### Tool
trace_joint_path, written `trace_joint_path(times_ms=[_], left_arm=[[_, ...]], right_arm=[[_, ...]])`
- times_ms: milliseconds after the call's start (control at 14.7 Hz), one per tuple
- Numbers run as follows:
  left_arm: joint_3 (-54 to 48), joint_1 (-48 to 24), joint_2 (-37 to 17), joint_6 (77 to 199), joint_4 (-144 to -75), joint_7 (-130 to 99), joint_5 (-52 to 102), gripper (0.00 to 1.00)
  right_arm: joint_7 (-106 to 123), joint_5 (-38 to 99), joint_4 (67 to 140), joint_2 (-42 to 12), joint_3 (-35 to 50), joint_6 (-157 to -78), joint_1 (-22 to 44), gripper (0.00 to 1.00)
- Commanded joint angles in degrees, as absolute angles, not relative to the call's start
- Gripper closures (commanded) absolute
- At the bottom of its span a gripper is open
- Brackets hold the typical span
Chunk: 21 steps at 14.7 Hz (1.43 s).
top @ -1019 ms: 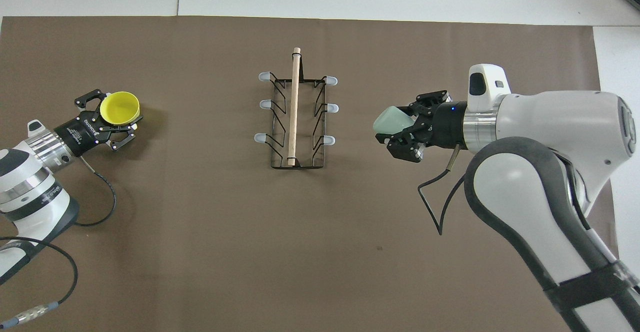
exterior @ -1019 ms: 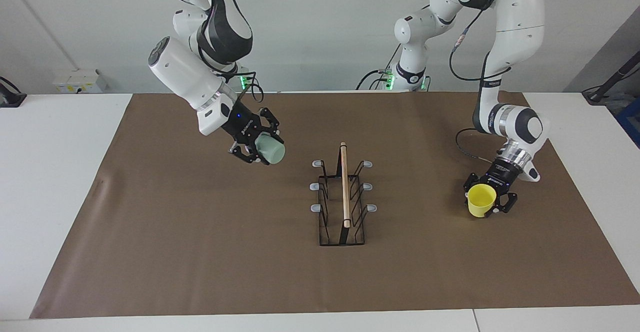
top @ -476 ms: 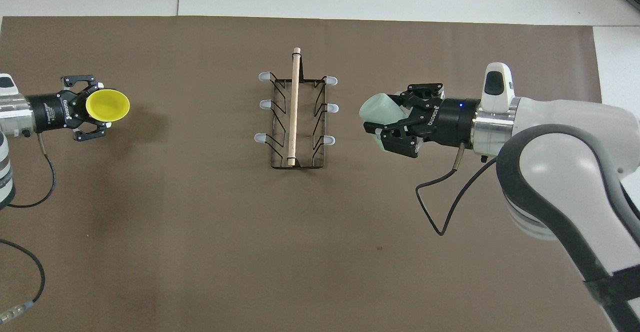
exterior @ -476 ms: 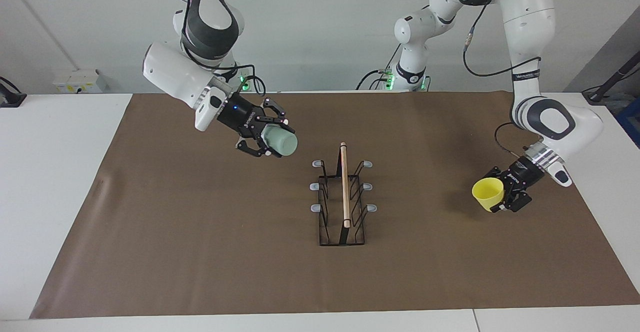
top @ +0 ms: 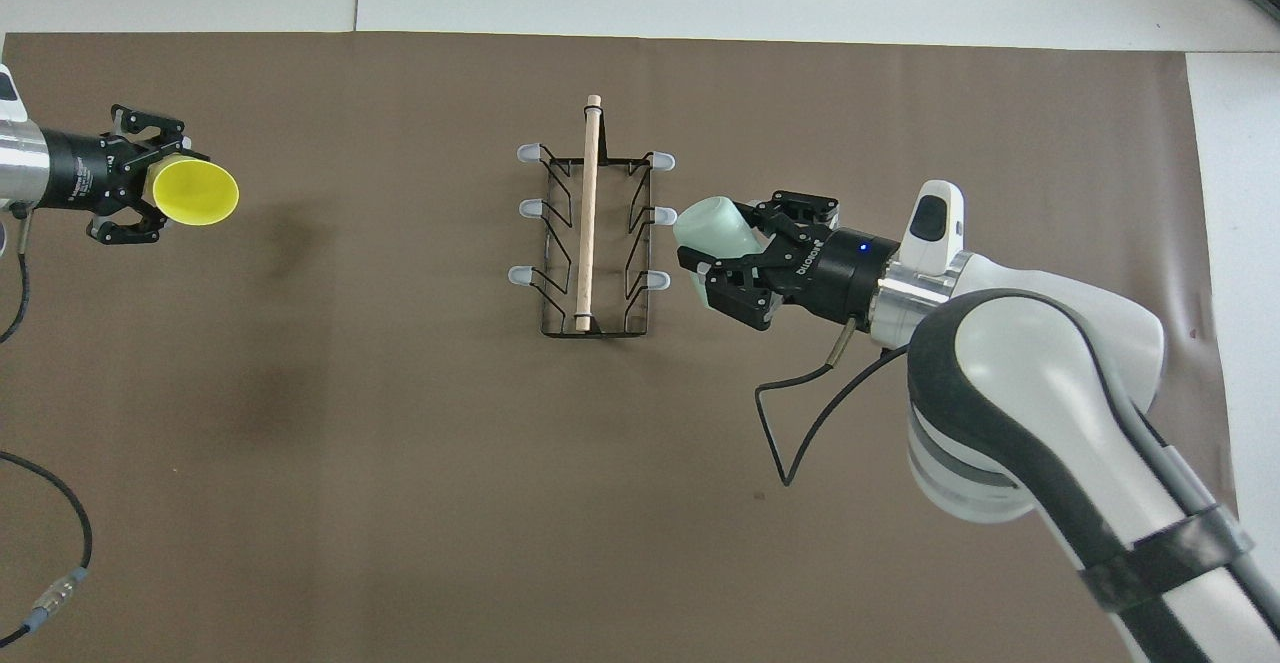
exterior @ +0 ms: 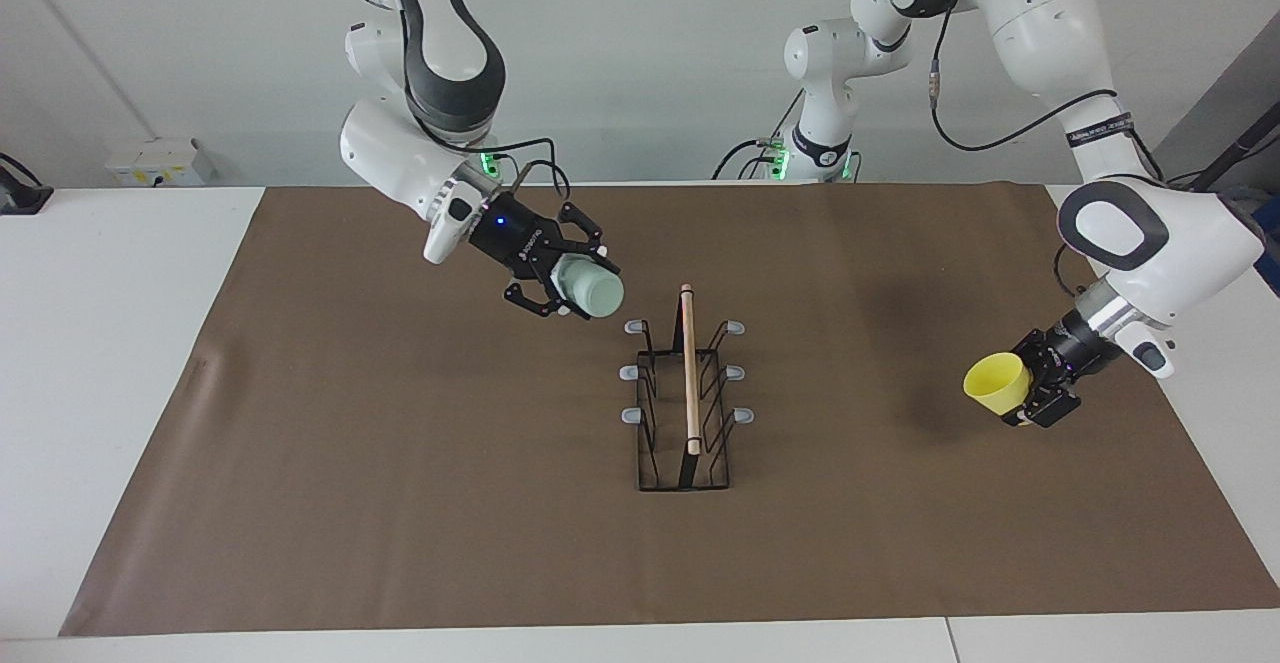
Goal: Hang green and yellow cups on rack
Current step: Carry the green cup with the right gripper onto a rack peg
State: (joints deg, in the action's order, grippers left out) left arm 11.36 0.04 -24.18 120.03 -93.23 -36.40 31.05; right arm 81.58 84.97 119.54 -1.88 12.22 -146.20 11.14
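With both cups already gripped and lifted off the brown mat (exterior: 400, 503), the step in hand looks like the carry toward the rack (exterior: 686, 413), w/ nothing hung yet. Right gripper (exterior: 572, 287), coming from the upper left of the facing frame, is clamped on the mint green cup (exterior: 590, 291), which lies tipped on its side, its closed base toward the camera in that view, over the mat just beside the rack's right-arm-end prongs (top: 660, 215). Left gripper (exterior: 1030, 388), at the right-centre of the facing frame, is closed on the yellow cup (exterior: 996, 383), also tipped sideways, its open mouth toward the rack, well apart from it over the left arm's end of the mat. Rack sits at frame centre: low black wire frame, light wooden rod (exterior: 689, 368) along the top, six grey-tipped prongs, all bare. Next move (a judgement) probably needs the green cup's mouth lined up w/ a prong tip, then slid on; its mouth isn't clearly visible, so alignment can't be checked. Both cups look small, tapered, handleless plastic, approx. equal in size.
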Motion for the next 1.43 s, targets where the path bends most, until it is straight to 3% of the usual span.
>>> trace_joint_path(times_ms=[0,408,883,1359], left_arm=[[19.41,-7.81,-24.43,115.85,-89.31,-36.48,25.94,1.00],[19.60,-10.72,-22.07,113.99,-87.19,-35.42,17.50,1.00],[19.34,-13.27,-18.72,114.52,-87.54,-41.20,8.36,1.00],[19.25,-14.59,-18.63,119.43,-87.97,-50.00,3.52,1.00]], right_arm=[[83.23,88.76,118.40,-4.65,12.39,-154.31,15.80,1.00],[81.75,89.47,112.86,-9.05,12.39,-162.40,20.47,1.00],[81.83,88.24,107.50,-14.58,12.30,-163.39,20.74,1.00],[82.09,89.21,107.67,-15.38,12.39,-166.19,21.70,1.00]])
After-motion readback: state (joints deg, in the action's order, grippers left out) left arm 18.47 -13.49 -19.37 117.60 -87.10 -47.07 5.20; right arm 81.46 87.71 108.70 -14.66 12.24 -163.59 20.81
